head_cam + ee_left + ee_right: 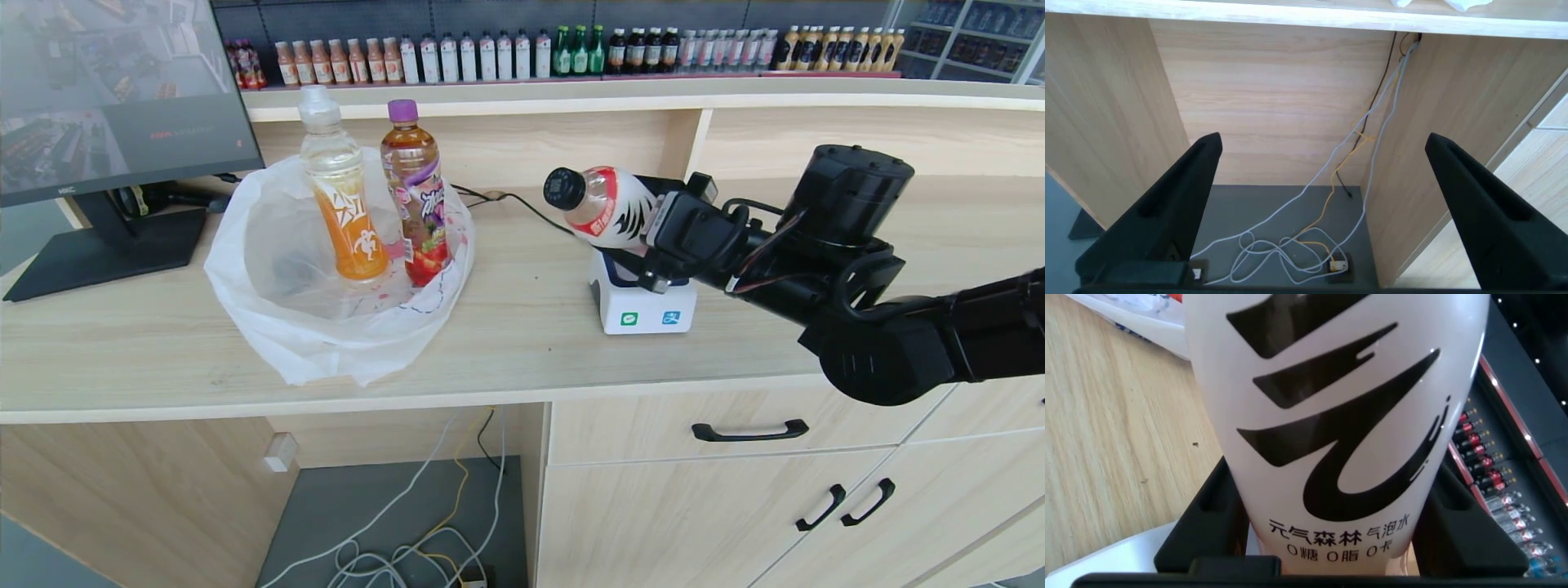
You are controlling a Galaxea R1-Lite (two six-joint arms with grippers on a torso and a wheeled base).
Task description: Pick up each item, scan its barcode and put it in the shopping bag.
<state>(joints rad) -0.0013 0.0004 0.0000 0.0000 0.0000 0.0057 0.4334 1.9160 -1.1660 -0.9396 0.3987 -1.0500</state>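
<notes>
A dark monitor (114,90) on a black stand sits at the left end of a pale wooden counter (531,343). A long row of drink bottles (571,53) lines the shelf behind, and loose cables (384,562) trail on the floor underneath.

On the counter (531,343) the shopping bag (269,318) is set left of the scanner (645,312). In it a first bottle (343,204) is stood upright, a second bottle (418,212) just right of it. A third bottle (608,208) is held on its side above the scanner in the right gripper (657,224). A monitor (114,82) is placed far left.

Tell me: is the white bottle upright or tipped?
Tipped: the white bottle lies nearly sideways in the right gripper, cap toward the shopping bag.
</notes>
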